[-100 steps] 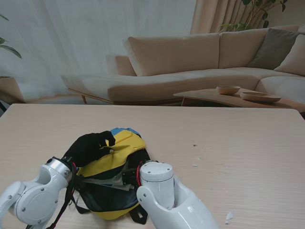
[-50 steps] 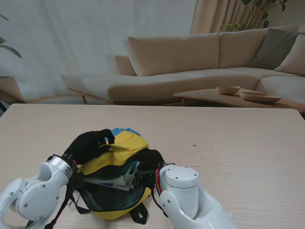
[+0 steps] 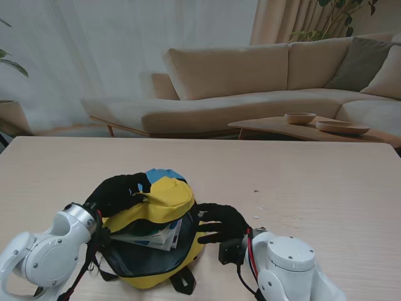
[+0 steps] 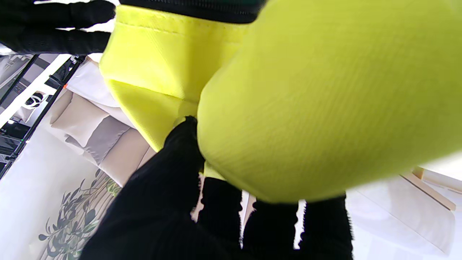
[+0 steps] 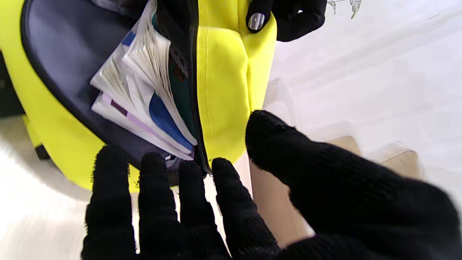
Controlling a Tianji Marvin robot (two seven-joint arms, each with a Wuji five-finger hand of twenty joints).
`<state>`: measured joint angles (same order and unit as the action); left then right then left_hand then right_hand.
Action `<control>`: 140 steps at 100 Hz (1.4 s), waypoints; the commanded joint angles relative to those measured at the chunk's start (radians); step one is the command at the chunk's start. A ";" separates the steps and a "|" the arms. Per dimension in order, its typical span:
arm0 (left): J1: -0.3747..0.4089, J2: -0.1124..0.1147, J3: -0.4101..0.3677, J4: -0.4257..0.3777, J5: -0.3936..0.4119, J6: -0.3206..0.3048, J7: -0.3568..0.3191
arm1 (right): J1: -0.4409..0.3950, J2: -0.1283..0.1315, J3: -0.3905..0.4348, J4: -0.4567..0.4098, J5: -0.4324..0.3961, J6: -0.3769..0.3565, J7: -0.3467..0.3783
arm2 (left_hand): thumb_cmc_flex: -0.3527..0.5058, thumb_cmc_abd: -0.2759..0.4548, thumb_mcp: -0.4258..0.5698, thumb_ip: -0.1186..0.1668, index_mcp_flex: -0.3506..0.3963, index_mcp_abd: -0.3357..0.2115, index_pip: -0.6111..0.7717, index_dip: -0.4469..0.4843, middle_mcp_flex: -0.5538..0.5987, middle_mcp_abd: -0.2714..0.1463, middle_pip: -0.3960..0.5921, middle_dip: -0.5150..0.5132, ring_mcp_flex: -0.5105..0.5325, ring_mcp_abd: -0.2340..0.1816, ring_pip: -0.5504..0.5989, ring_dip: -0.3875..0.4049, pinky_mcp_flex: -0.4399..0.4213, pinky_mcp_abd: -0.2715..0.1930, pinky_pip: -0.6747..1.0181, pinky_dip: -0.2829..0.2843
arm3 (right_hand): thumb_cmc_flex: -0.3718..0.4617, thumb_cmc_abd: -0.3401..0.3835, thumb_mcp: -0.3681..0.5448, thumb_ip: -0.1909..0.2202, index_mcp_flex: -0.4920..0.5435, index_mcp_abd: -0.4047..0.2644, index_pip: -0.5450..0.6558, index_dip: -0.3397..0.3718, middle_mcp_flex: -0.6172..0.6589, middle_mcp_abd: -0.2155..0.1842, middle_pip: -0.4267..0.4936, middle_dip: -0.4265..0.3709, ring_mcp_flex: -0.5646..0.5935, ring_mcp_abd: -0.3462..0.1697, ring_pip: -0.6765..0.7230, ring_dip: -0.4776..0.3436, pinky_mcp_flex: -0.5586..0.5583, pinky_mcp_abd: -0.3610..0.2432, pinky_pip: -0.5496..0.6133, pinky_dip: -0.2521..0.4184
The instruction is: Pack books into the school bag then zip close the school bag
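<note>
**Right hand out of bag, left hand holding flap up**

Left hand (image 3: 119,193) grips the yellow top flap (image 3: 166,195) of the school bag (image 3: 153,235), fingers pinched on the fabric. The left wrist view confirms this: the thumb (image 4: 180,151) presses into the yellow cloth, with the other fingers under the fold. Same grip as in the earlier frames, with the flap sagging a bit lower and more rounded.

Right hand (image 3: 220,222) sits just beside the bag's right edge, fingers spread, holding nothing. In the right wrist view the fingertips (image 5: 189,173) lie at the bag's open rim and the thumb is apart from them. One second ago this hand was hidden behind its own forearm, over the bag opening; half a second ago it was at the opening's right side. It is out now and the arm has swung right and nearer to the robot.

School bag lies on the table (image 3: 313,188), left of centre and near the robot, mouth open toward the robot. Books (image 3: 156,233) are inside, tucked under the flap, page edges and blue and purple covers showing in the right wrist view (image 5: 144,90). They are more exposed than before. Zipper (image 5: 196,108) is unzipped, its track running along the open rim.

Sofa (image 3: 250,81) and low table with bowls (image 3: 326,122) sit beyond the table, unchanged.
</note>
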<state>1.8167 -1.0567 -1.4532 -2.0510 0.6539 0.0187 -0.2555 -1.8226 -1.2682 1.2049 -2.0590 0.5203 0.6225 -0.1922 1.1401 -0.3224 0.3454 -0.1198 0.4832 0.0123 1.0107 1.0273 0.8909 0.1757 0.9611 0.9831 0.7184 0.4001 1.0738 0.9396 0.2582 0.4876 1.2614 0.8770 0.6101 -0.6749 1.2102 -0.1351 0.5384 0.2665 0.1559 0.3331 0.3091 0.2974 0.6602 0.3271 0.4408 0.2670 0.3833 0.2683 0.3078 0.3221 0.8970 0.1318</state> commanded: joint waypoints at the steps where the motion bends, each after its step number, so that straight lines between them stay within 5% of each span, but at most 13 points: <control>1: 0.017 -0.001 0.003 -0.020 -0.003 0.023 -0.028 | -0.015 0.014 0.007 -0.007 -0.033 -0.029 0.024 | 0.050 0.032 0.088 0.002 0.031 -0.058 0.124 0.024 0.019 -0.015 0.023 -0.010 -0.004 0.025 -0.001 -0.005 -0.020 0.036 0.030 0.016 | -0.031 0.006 -0.029 0.027 0.031 -0.049 0.054 0.052 0.034 -0.045 0.041 0.019 -0.022 -0.027 0.055 0.031 -0.060 0.001 0.144 0.109; 24: 0.053 0.001 0.010 -0.048 -0.027 0.052 -0.042 | -0.023 0.050 0.005 0.013 -0.221 -0.186 0.085 | -0.049 0.001 0.086 0.010 0.028 -0.007 0.041 -0.137 0.007 0.019 -0.062 -0.028 -0.034 0.052 -0.059 -0.033 -0.055 0.033 0.009 -0.018 | -0.069 0.001 -0.028 0.035 -0.018 -0.075 0.241 0.116 0.054 -0.067 0.103 0.044 -0.022 -0.040 0.131 0.069 -0.100 -0.001 0.235 0.211; 33: 0.078 0.001 0.002 -0.063 -0.021 0.053 -0.046 | -0.017 0.059 -0.003 0.029 -0.290 -0.244 0.091 | -0.089 -0.001 0.084 0.020 0.037 -0.003 0.034 -0.147 0.000 0.023 -0.067 -0.038 -0.041 0.060 -0.071 -0.036 -0.064 0.035 0.005 -0.023 | -0.079 0.006 -0.035 0.036 -0.051 -0.091 0.368 0.042 0.064 -0.080 0.118 0.049 -0.019 -0.049 0.142 0.074 -0.104 -0.007 0.239 0.229; 46: 0.119 0.008 -0.018 -0.091 0.012 0.063 -0.089 | -0.007 0.064 -0.024 0.054 -0.394 -0.322 0.073 | -0.132 0.009 0.056 0.031 0.063 -0.021 0.023 -0.132 -0.013 0.026 -0.091 -0.082 -0.066 0.063 -0.110 -0.048 -0.094 0.027 -0.010 -0.043 | -0.095 -0.017 -0.018 0.038 -0.054 -0.115 0.441 0.042 0.082 -0.102 0.139 0.057 -0.014 -0.059 0.155 0.080 -0.104 -0.014 0.257 0.240; 81: 0.181 0.015 -0.047 -0.091 0.038 0.083 -0.131 | 0.027 0.079 -0.092 0.116 -0.634 -0.480 0.036 | -0.197 0.016 0.004 0.057 0.034 -0.019 -0.093 -0.143 -0.102 0.031 -0.233 -0.191 -0.167 0.038 -0.270 -0.115 -0.178 -0.005 -0.078 -0.112 | -0.110 -0.025 0.002 0.040 -0.044 -0.155 0.466 0.011 0.101 -0.141 0.117 0.050 -0.027 -0.089 0.111 0.060 -0.142 -0.036 0.216 0.224; 91: 0.194 0.015 -0.054 -0.091 0.027 0.078 -0.136 | 0.033 0.084 -0.109 0.127 -0.698 -0.515 0.025 | -0.247 0.023 -0.018 0.066 0.015 0.024 -0.210 -0.241 -0.148 0.040 -0.352 -0.270 -0.206 0.024 -0.372 -0.174 -0.206 -0.011 -0.136 -0.146 | -0.112 -0.024 0.003 0.041 -0.038 -0.164 0.464 0.002 0.109 -0.147 0.103 0.045 -0.024 -0.102 0.094 0.052 -0.153 -0.037 0.199 0.215; 104: 0.211 0.014 -0.070 -0.092 0.018 0.043 -0.130 | 0.046 0.090 -0.128 0.143 -0.773 -0.546 0.020 | -0.455 0.086 0.031 0.083 -0.058 0.073 -0.464 -0.420 -0.278 0.035 -0.549 -0.425 -0.293 -0.006 -0.550 -0.274 -0.267 -0.032 -0.289 -0.200 | -0.120 -0.019 0.001 0.043 -0.036 -0.172 0.462 -0.004 0.114 -0.149 0.097 0.044 -0.023 -0.115 0.078 0.044 -0.164 -0.041 0.184 0.207; 122: 0.241 0.002 -0.096 -0.100 0.019 -0.001 -0.056 | 0.067 0.096 -0.157 0.174 -0.852 -0.605 0.003 | -0.480 0.096 -0.037 0.080 -0.146 0.058 -0.583 -0.541 -0.393 0.028 -0.666 -0.514 -0.376 -0.031 -0.692 -0.334 -0.316 -0.055 -0.435 -0.220 | -0.122 -0.019 0.003 0.047 -0.023 -0.196 0.460 -0.009 0.129 -0.167 0.053 0.028 -0.025 -0.149 0.022 0.017 -0.193 -0.055 0.122 0.171; 140: 0.274 -0.010 -0.138 -0.107 0.055 -0.040 0.008 | 0.085 0.112 -0.181 0.192 -0.946 -0.640 0.022 | -0.467 0.097 -0.042 0.083 -0.161 0.039 -0.598 -0.564 -0.427 0.012 -0.693 -0.529 -0.402 -0.046 -0.732 -0.345 -0.334 -0.063 -0.482 -0.220 | -0.125 -0.015 -0.009 0.052 -0.008 -0.227 0.441 -0.012 0.148 -0.195 -0.005 0.009 -0.039 -0.189 -0.038 -0.012 -0.217 -0.061 0.068 0.134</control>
<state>2.0709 -1.0596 -1.5757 -2.1437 0.6970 -0.0246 -0.2389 -1.7384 -1.1623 1.0343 -1.8698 -0.4061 0.0003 -0.2022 0.6971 -0.2557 0.3357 -0.0682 0.3631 0.0748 0.4235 0.4826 0.4938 0.2014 0.2873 0.4690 0.3487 0.3748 0.3668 0.6093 -0.0460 0.4481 0.8187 0.6761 0.5378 -0.6844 1.1902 -0.1358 0.5234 0.0812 0.6090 0.3389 0.4429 0.1537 0.6765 0.3527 0.4449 0.1242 0.3747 0.2686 0.1094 0.3092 0.9897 0.2839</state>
